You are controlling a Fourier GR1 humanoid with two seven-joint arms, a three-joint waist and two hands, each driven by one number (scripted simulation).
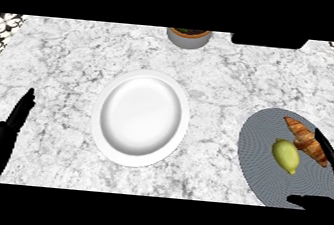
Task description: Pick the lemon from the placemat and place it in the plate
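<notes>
A yellow lemon (285,155) lies on the round grey placemat (261,168) at the right, beside a brown croissant (306,140). The white plate (141,117) sits in the middle of the marble counter, with nothing on it. My right hand (331,156) is open at the placemat's right edge: straight fingers reach up just right of the croissant, and the thumb (311,202) lies below the lemon. Nothing is between them and the lemon is untouched. My left hand (7,130) is open at the left edge, fingers pointing up, far from the plate.
A grey pot (188,37) stands at the counter's back edge, above the plate. A dark object (269,41) sits at the back right. Patterned tiles (1,32) border the counter's back corners.
</notes>
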